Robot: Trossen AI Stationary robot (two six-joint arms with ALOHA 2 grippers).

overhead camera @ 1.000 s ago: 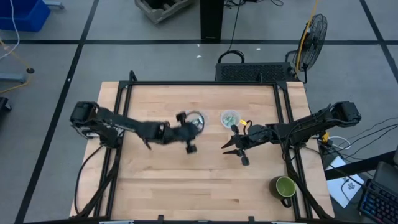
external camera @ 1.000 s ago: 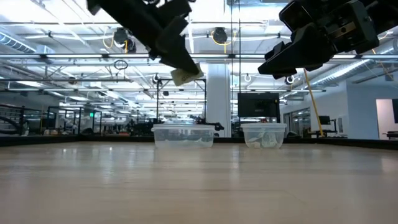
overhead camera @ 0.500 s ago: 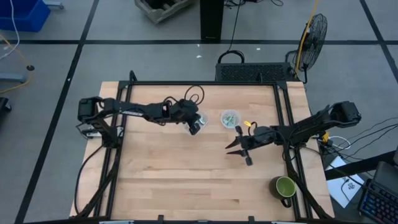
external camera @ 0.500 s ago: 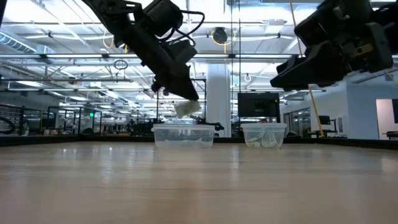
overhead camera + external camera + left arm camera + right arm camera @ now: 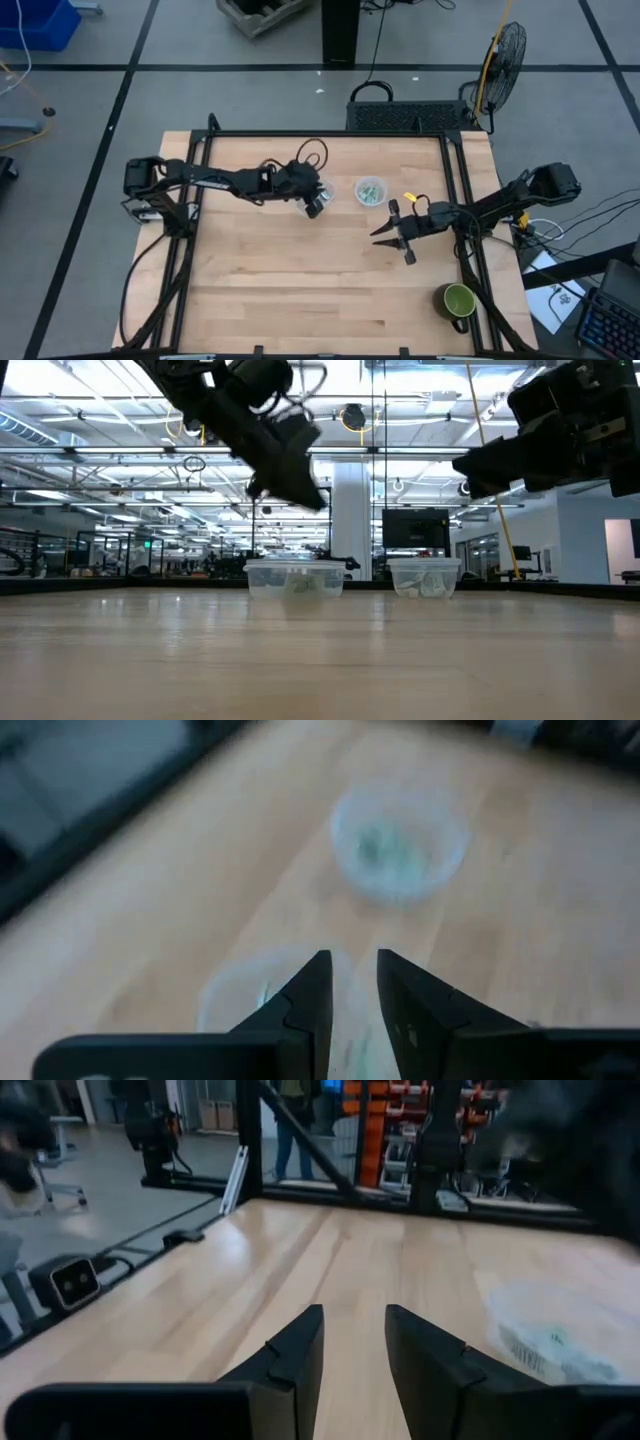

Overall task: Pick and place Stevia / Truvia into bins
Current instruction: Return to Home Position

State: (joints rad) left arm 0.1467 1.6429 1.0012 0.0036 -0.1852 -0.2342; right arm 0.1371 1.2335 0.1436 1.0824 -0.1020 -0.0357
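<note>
Two clear plastic cups stand on their bases on the table's far middle: the left cup (image 5: 312, 192) and the right cup (image 5: 370, 190), both with pale green and white sachets inside. My left gripper (image 5: 316, 205) hangs above the left cup (image 5: 293, 577), open and empty; its wrist view shows the gap between the fingers (image 5: 353, 970) over that cup's rim (image 5: 235, 990). My right gripper (image 5: 390, 246) hovers open and empty to the right and nearer, above bare table. Its wrist view (image 5: 353, 1320) shows the right cup (image 5: 555, 1335) off to one side.
A green mug (image 5: 458, 300) stands near the table's near right corner. A black frame runs along the table's left, far and right edges (image 5: 330, 134). Bare wood lies across the table's near half (image 5: 300, 290).
My left gripper has carried a sachet toward the far edge and down to just over the left cup. It has let the sachet go, and the sachet has dropped into the cup. The gripper has stayed above the cup. My right gripper has drifted toward the table's right edge.
</note>
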